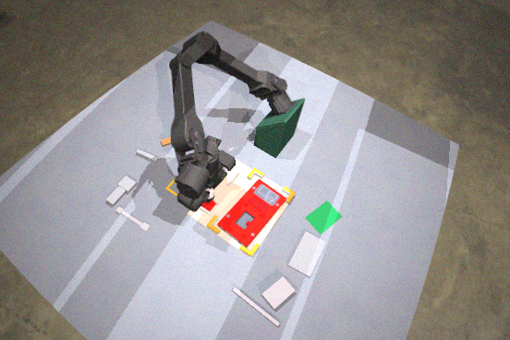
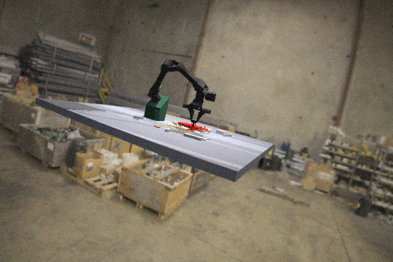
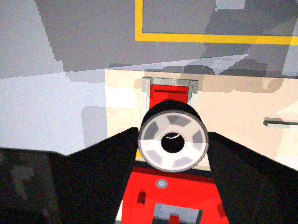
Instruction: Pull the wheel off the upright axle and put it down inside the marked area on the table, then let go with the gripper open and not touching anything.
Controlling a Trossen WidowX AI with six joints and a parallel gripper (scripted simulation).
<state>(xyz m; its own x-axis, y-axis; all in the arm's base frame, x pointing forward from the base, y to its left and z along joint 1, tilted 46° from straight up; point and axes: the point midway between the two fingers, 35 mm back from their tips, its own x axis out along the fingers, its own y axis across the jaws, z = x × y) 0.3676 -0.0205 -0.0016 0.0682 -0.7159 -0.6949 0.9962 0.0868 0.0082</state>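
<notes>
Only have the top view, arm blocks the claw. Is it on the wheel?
Observer: Yes. In the wrist view the claw is shut on the wheel, one finger on each side.
Operator: See the axle?
Observer: Cannot tell; the wheel's hub hole looks dark.
Operator: What's under it?
Observer: A red fixture on a beige board.
Operator: Marked area visible from the wrist?
Observer: Yes; the yellow outline shows at the top of the wrist view.

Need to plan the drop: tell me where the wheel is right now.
In the wrist view the wheel sits centre frame, clamped between the tool's dark fingers, above the red fixture on the beige board.
</notes>
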